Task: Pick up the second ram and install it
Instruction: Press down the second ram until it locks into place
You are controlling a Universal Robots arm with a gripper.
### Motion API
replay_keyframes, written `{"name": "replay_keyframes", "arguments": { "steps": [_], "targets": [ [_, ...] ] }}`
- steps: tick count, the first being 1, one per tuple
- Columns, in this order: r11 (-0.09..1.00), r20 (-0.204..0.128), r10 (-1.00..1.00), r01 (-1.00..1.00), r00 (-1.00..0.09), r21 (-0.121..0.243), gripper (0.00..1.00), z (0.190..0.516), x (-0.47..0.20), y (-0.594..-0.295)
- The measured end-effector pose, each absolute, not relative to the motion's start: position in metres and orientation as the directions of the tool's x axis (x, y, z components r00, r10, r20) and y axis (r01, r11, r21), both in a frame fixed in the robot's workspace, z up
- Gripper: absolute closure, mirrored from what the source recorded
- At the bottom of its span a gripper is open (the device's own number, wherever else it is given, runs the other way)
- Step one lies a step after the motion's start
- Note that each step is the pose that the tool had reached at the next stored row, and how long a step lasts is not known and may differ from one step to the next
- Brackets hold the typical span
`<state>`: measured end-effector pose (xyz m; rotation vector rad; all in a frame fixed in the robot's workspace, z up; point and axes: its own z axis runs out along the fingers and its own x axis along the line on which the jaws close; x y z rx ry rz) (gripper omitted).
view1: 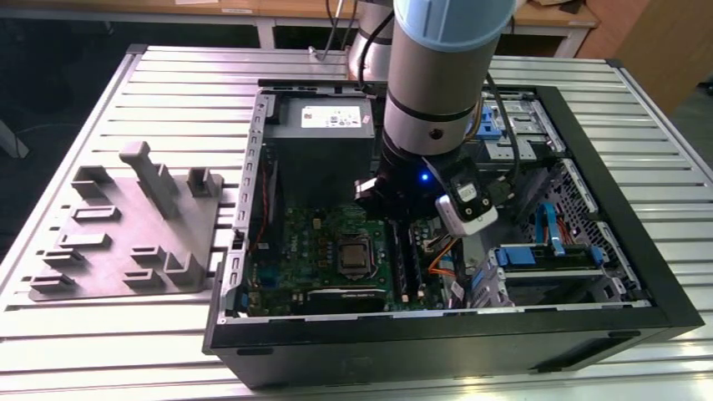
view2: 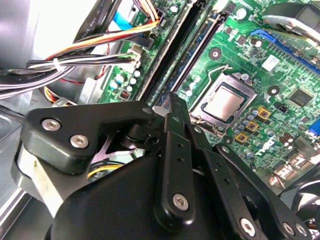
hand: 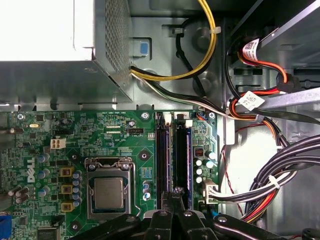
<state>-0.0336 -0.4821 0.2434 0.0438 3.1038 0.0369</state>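
Pincer (hand: 176, 196) sits low over the motherboard (hand: 60, 145) slots, fingers nearly closed on the second ram (hand: 188, 165), which stands edge-down in the slot nearest the cables (hand: 280, 175). Looks like seating stage; it needs a straight, even push.

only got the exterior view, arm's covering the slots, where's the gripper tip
Observer: In the first wrist view the gripper is over the two slots, at the end away from the power supply.
Operator: slots filled?
Observer: Cannot tell; a blue edge runs along each slot.
Operator: cables close by?
Observer: A white connector with a wire bundle plugs into the board beside the slots, on the side away from the socket.
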Motion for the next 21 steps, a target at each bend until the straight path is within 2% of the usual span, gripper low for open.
{"name": "replay_keyframes", "arguments": {
  "steps": [21],
  "targets": [
    [0.999,-0.037,0.029,0.028,-0.999,0.032,0.9,0.242,-0.034,-0.466]
  ]
}}
